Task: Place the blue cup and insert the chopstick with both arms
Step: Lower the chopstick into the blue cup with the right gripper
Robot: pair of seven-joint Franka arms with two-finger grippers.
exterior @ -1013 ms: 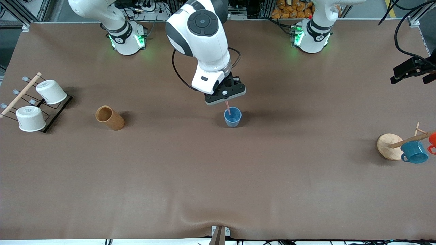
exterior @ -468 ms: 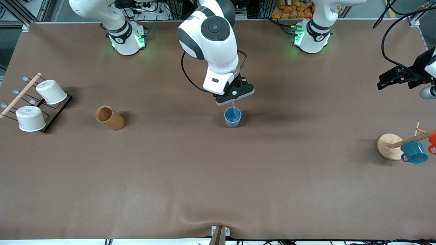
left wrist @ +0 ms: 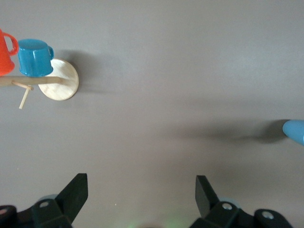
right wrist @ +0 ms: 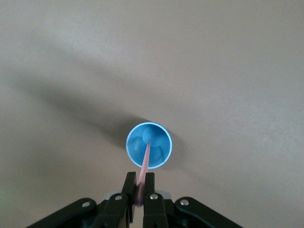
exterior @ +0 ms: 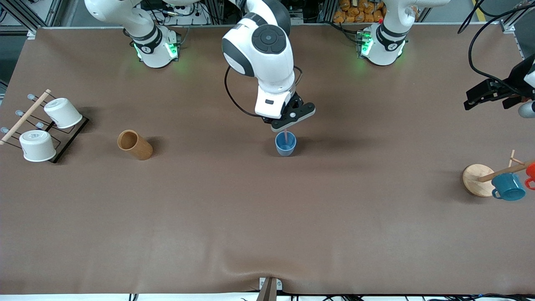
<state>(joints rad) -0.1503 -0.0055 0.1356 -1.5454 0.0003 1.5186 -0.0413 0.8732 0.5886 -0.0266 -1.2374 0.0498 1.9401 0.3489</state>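
Front view first: I see the blue cup (exterior: 286,144) standing upright near the middle of the table (exterior: 267,217), open side up. The chopstick (exterior: 285,136) is thin and pale pink. Its low end dips into the cup's mouth. In the right wrist view I can see the chopstick (right wrist: 144,172) pointing down into the blue cup (right wrist: 149,145), with its tip inside the round rim. I cannot tell if the tip touches the cup's floor.

My right gripper (exterior: 290,121) hangs just over the cup. Its two black fingers (right wrist: 128,190) are pinched tight on the top end of the chopstick. My right arm reaches out from its base to the middle of the table.

My left gripper (exterior: 495,94) is up in the air over the left arm's end of the table. In the left wrist view its fingers (left wrist: 76,190) are spread wide with nothing between them. That arm waits.

Near the cup, toward the right arm's end, a brown cylinder (exterior: 135,144) stands upright. Closer to that end, two white cups (exterior: 50,129) sit on a black wire rack (exterior: 69,142) with a wooden rod (exterior: 25,117).

At the left arm's end stands a wooden mug tree (exterior: 480,179). A teal mug (exterior: 508,187) and an orange mug (exterior: 531,173) hang on it.
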